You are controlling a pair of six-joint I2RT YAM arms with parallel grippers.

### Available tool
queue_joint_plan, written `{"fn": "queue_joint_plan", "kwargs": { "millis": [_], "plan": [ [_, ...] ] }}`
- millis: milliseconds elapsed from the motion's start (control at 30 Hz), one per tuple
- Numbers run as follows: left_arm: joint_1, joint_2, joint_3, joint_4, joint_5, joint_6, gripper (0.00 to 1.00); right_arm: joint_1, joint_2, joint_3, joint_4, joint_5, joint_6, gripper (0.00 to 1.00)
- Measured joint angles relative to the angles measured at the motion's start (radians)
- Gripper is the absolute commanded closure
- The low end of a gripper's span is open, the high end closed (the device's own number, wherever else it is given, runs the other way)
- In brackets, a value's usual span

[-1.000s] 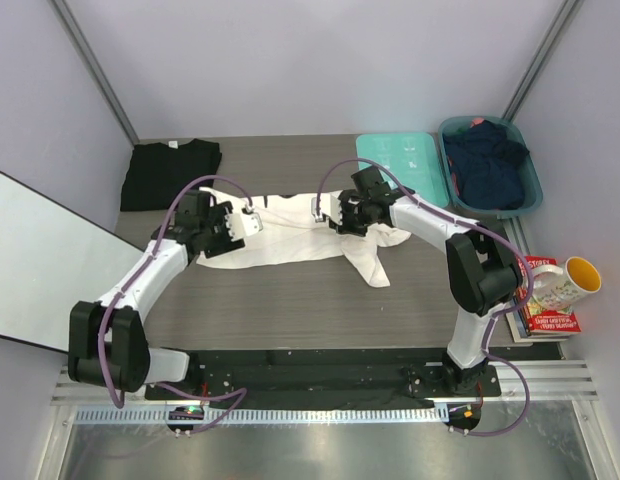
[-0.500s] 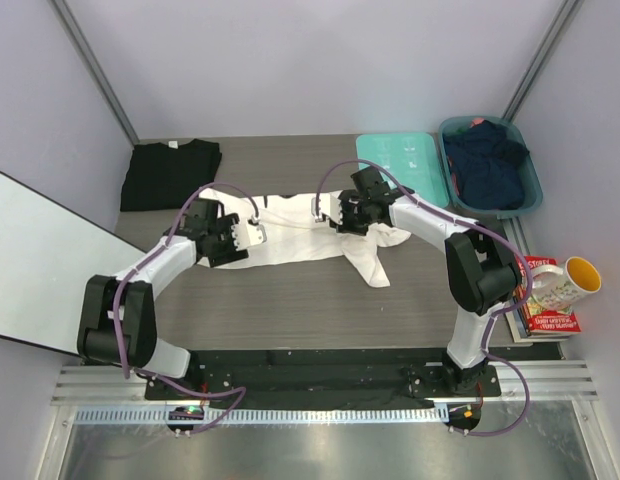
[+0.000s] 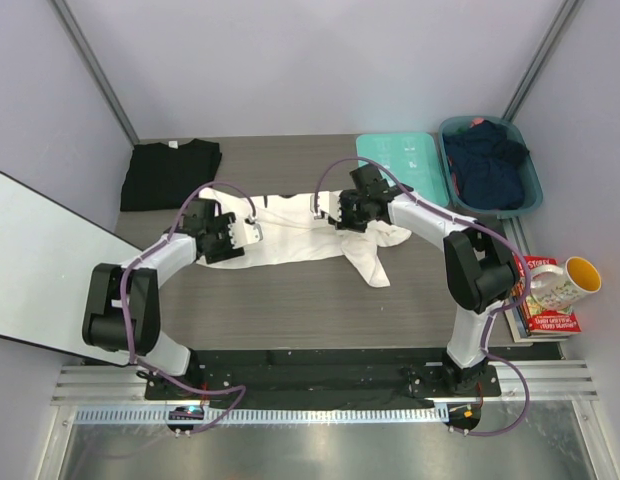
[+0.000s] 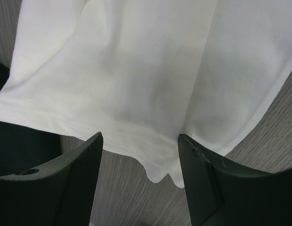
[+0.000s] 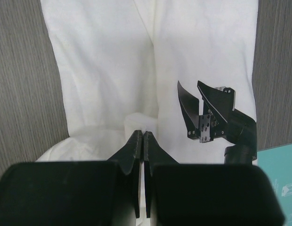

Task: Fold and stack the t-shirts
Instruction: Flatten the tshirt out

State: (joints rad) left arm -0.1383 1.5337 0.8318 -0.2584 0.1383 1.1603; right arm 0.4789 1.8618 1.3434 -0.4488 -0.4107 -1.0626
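The white t-shirt [image 3: 290,240] lies spread and rumpled on the middle of the table. The black t-shirt [image 3: 170,172] lies folded at the back left. My left gripper [image 3: 250,232] is open at the white shirt's left hem. In the left wrist view the hem [image 4: 150,160] lies between the spread fingers [image 4: 75,183], just ahead of the gripper [image 4: 139,188]. My right gripper [image 3: 324,210] is shut on a small raised fold of the white shirt [image 5: 141,123], as the right wrist view [image 5: 143,135] shows. A dark gripper-like print also shows there, on the shirt.
A flat teal board [image 3: 398,160] lies at the back right, beside a teal basket [image 3: 530,190] of dark clothes. Books and a yellow-lined mug [image 3: 565,282] stand off the table's right edge. A white board [image 3: 40,260] lies at the left.
My left arm has drawn in, and its gripper has shifted slightly toward the shirt's near left hem. A corner of the shirt behind it is now uncovered. My right gripper has barely moved.
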Motion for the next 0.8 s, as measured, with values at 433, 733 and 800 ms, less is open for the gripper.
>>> {"fn": "queue_joint_plan", "kwargs": {
  "millis": [433, 733, 800],
  "plan": [
    [0.027, 0.069, 0.070, -0.023, 0.002, 0.034, 0.57, 0.000, 0.013, 0.008, 0.000, 0.008, 0.000, 0.96],
    [0.039, 0.070, 0.103, -0.099, 0.015, 0.059, 0.32, 0.000, 0.021, 0.013, 0.000, 0.017, -0.001, 0.96],
    [0.047, 0.064, 0.110, -0.122, 0.023, 0.056, 0.31, 0.000, 0.023, 0.013, 0.000, 0.020, -0.001, 0.96]
  ]
}}
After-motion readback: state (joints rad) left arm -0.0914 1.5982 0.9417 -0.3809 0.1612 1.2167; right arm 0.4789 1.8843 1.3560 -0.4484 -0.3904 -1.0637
